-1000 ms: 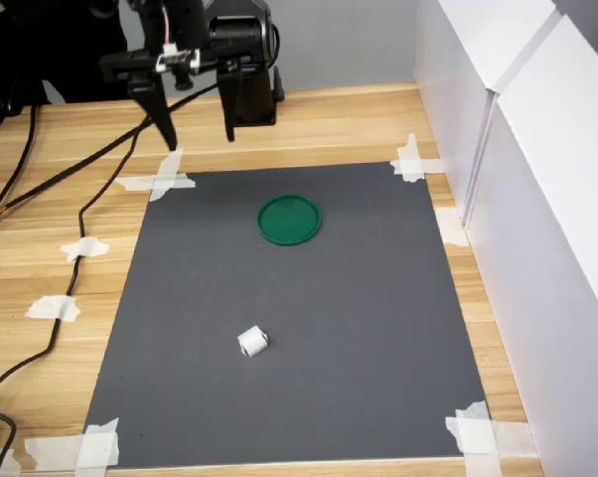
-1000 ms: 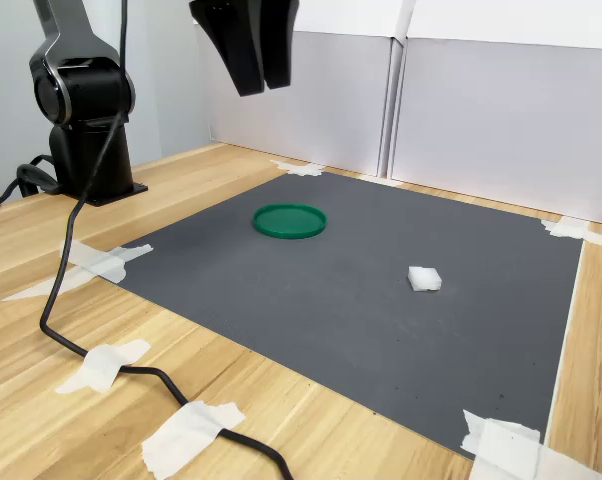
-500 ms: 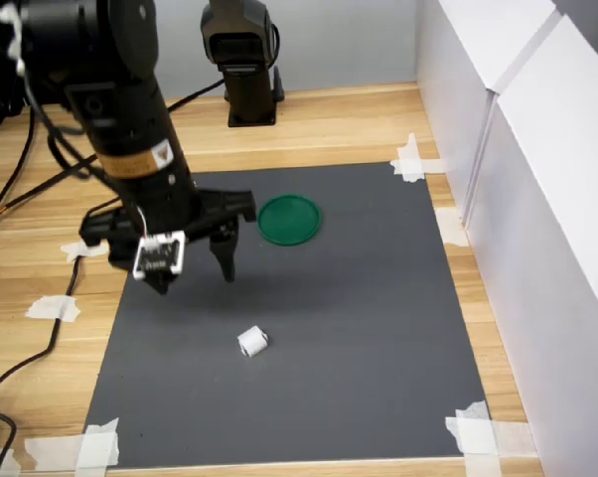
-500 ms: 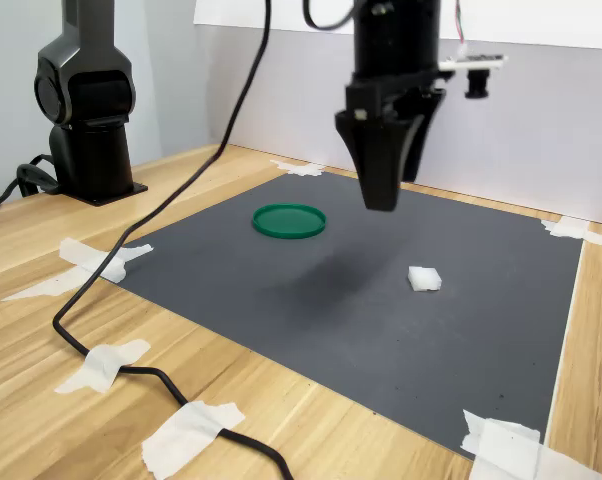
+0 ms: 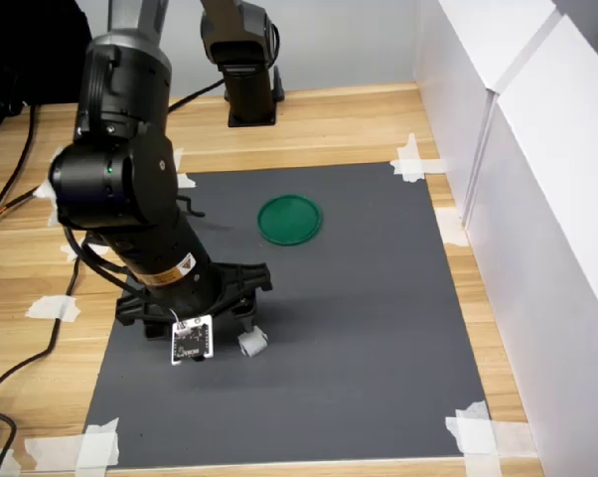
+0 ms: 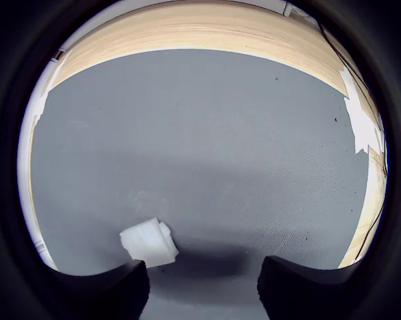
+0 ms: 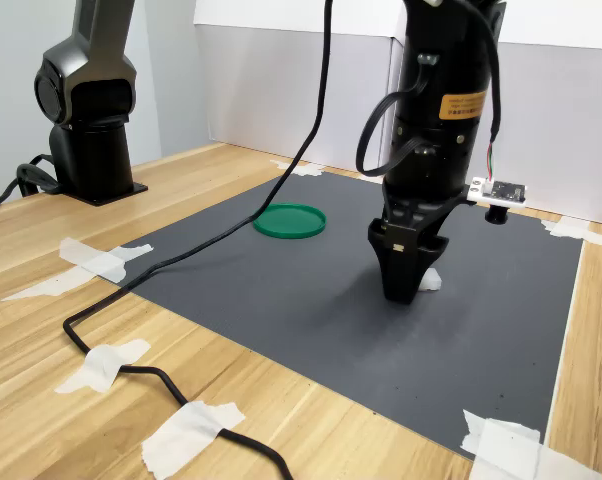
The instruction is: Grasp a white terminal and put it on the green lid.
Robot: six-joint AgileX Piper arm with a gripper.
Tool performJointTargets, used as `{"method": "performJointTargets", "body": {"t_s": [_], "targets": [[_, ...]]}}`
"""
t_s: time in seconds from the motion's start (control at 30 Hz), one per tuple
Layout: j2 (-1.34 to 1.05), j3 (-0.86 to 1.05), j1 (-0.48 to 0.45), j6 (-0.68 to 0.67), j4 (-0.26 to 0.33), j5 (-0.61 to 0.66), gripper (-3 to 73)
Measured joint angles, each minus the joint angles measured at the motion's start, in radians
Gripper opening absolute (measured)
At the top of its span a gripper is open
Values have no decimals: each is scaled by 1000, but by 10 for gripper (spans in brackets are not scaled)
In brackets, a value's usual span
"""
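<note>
The white terminal lies on the dark grey mat, toward its near edge in the first exterior view. My gripper points straight down, its tips low over the mat right beside the terminal. In the wrist view the gripper is open and holds nothing; the terminal sits close to one fingertip, just ahead of the tips. The second exterior view shows the gripper edge-on, partly hiding the terminal. The green lid lies flat farther back on the mat and is also seen as a green lid in the second exterior view.
White panels wall off the first exterior view's right side. The arm's base stands on the wooden table beyond the mat. A black cable trails across the table, and torn tape pieces hold the mat's corners.
The arm has swung from the back of the table out over the mat and come down, bringing the open gripper beside the white terminal. Terminal and lid have not moved.
</note>
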Motion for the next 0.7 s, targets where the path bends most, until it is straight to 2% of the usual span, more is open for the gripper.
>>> {"method": "performJointTargets", "body": {"t_s": [0.27,0.7], "targets": [[14,-4,0,-28,-5,-44,682],[14,-5,0,-34,-9,-45,682]]}}
